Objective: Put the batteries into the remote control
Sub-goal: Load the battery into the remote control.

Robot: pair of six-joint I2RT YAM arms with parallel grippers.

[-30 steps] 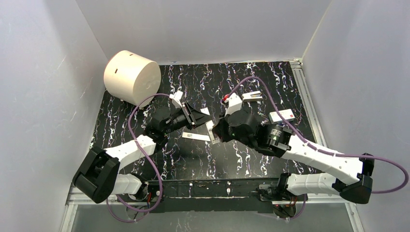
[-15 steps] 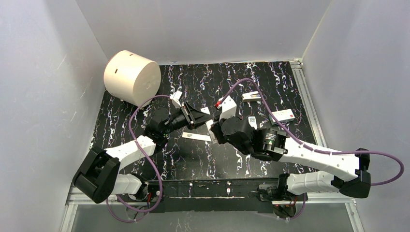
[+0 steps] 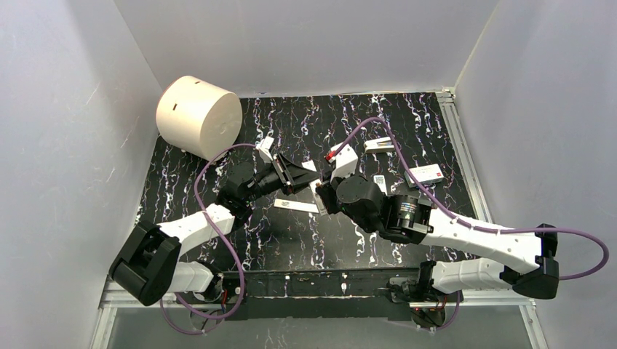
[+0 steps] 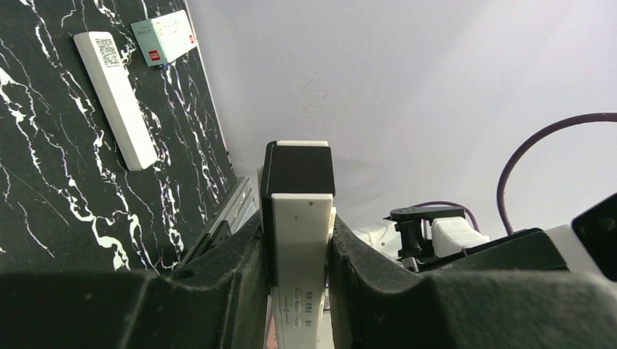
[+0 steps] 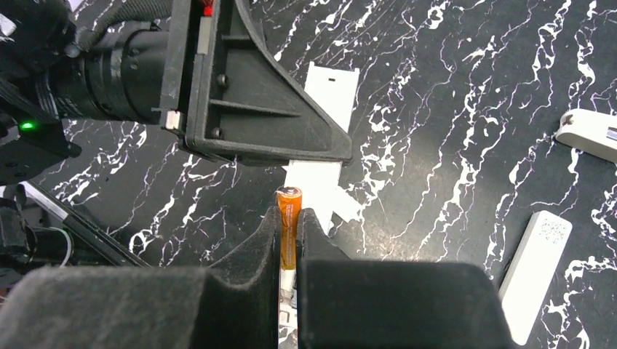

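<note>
My left gripper is shut on the white remote control, whose buttons show between the pads in the left wrist view. The remote also shows in the right wrist view, running under the left fingers. My right gripper is shut on an orange battery that stands up between its pads, its tip over the remote, which runs on past it. I cannot tell whether they touch. In the top view the right gripper sits just right of the left one. The second battery is not in view.
A plain white strip lies just below the grippers. A white bar with a QR code and a white box with a red mark lie to the right. A small white part lies farther back. A big white roll stands at the back left.
My right arm has swung left and brought the battery closer to the remote. The left arm has held still with the remote.
</note>
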